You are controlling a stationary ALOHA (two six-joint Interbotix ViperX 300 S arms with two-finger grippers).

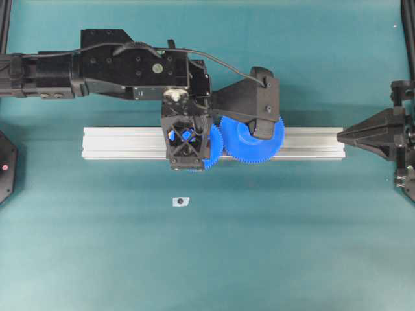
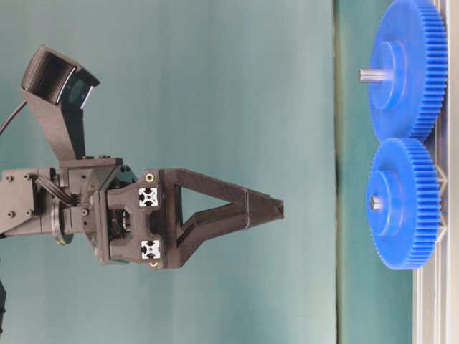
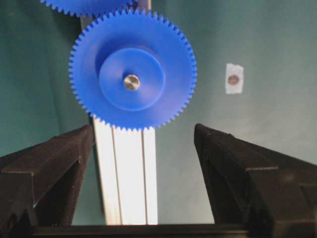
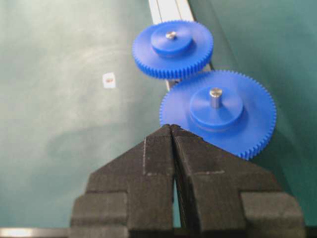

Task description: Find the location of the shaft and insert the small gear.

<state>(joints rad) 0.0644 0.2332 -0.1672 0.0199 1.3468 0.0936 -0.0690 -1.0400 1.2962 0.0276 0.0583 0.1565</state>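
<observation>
Gears mesh on my rail (image 1: 117,142): small gear (image 3: 132,69) seated on the shaft (image 3: 131,82), left gripper (image 3: 143,148) spread empty, right gripper (image 4: 172,130) closed.

The small gear (image 3: 132,69) is sitting on the ribbed aluminium rail (image 3: 128,173), its raised hub facing the camera, with the silver tip of the shaft (image 3: 131,82) showing at its centre. The toothed edge of a second blue gear (image 3: 86,6) is peeking in at the top left, meeting the small gear's teeth. A small white tag (image 3: 234,78) with a dark dot is lying on the green bench (image 3: 257,44) to the right. In the near foreground the left tool (image 3: 143,136) is standing spread wide, its black fingers (image 3: 47,163) flanking the rail and holding nothing.
</observation>
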